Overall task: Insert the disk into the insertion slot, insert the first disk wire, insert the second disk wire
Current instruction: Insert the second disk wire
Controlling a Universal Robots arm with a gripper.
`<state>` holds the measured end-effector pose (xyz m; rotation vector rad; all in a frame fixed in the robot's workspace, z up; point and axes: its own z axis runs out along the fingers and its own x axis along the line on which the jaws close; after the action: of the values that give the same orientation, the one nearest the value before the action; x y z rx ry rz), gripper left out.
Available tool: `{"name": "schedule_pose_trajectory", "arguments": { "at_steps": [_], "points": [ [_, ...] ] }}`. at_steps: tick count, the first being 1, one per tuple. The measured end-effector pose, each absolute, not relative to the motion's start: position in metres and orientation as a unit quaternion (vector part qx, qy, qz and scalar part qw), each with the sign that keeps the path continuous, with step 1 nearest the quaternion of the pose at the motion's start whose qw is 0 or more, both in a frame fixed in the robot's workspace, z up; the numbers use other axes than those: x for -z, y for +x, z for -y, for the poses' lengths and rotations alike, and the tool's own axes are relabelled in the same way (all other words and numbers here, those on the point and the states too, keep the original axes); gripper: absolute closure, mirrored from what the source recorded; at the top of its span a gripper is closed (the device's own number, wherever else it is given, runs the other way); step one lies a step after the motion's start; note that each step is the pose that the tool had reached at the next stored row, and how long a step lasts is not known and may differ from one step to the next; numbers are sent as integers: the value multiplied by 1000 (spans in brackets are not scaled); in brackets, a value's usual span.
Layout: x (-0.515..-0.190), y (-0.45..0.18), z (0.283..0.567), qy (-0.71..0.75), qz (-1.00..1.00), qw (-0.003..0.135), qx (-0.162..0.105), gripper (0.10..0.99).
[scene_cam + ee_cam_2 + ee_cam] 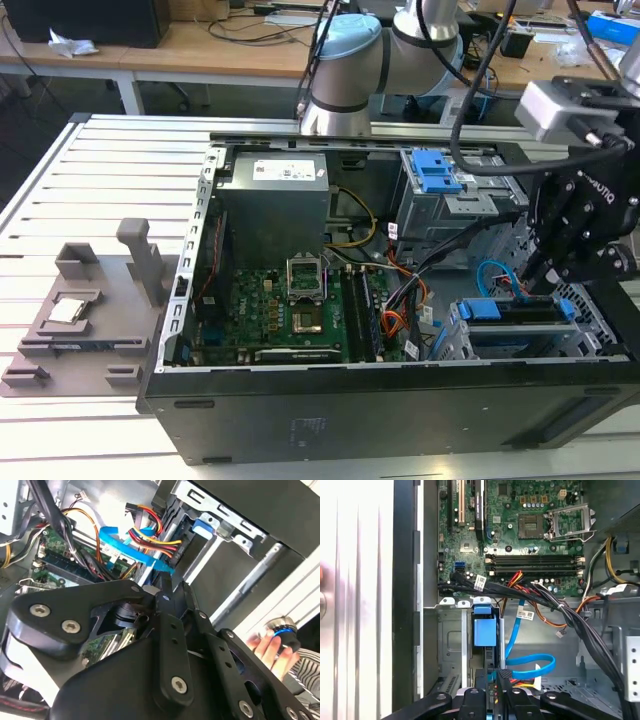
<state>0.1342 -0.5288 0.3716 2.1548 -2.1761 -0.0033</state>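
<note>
Open computer case; pincer lowered over disk.

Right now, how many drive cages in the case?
2. The taller cage with a blue latch, at the case's far side; the insertion slot at the exterior view's right. Others may be hidden.

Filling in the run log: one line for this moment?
gripper: above disk's rear | disk: seated in insertion slot | second disk wire: looped beside disk | fingers: unclear
</note>
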Motion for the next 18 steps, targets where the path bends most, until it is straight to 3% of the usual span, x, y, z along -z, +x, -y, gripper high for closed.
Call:
{"name": "schedule_pose_trajectory", "arguments": {
  "at_steps": [2, 4, 18],
  "points": [
    [-379, 134, 528, 703, 710, 40, 1, 847],
    [-388, 134, 525, 703, 710, 40, 1, 980],
    [-395, 134, 525, 703, 710, 40, 1, 980]
  ]
}}
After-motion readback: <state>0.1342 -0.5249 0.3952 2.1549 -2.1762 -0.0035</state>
